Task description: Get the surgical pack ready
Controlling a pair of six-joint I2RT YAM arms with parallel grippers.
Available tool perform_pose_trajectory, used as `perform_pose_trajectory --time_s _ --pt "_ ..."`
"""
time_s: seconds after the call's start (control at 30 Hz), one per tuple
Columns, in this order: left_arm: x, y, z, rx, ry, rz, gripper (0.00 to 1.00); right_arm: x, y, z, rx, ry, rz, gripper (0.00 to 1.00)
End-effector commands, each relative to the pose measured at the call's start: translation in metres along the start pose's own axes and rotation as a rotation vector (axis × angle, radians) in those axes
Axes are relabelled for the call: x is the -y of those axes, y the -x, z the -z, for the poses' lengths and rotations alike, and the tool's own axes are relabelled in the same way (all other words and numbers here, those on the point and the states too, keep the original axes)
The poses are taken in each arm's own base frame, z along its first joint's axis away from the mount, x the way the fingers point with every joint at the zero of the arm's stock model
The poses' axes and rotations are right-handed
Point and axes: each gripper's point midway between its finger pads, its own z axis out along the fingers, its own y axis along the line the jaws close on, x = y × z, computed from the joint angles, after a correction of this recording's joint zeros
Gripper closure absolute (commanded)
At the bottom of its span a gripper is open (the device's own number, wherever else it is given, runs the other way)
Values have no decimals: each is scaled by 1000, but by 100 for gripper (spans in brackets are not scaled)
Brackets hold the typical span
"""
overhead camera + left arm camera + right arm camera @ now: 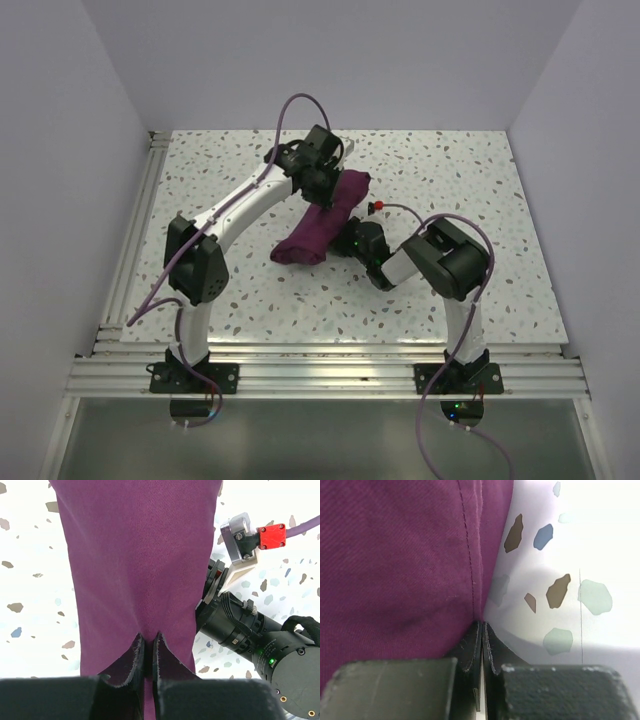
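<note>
The surgical pack (315, 232) is a deep purple folded bundle lying slantwise in the middle of the speckled table. My left gripper (324, 188) is over its middle. In the left wrist view the cloth (135, 555) fills the middle, and my left gripper (148, 636) is shut on a pinched fold of it. My right gripper (343, 242) is low at the bundle's right side. In the right wrist view it (482, 623) is shut, its tips against the hemmed edge of the cloth (395, 555), and nothing shows between its fingers. No steel tray shows.
The right arm's black wrist (240, 630) with its red cable plug (272, 536) lies close to the right of the bundle. White walls stand on three sides of the table (450, 180). An aluminium rail (320, 372) runs along the near edge.
</note>
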Motion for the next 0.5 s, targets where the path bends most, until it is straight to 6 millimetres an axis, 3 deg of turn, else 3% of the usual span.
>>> perform_pose_trajectory --time_s 0.0,0.47 --pt "24 54 61 229 -106 -16 100 -20 12 1 32 20 24 100" --pt "28 51 54 232 -140 -13 100 -28 5 -5 10 79 -20 100"
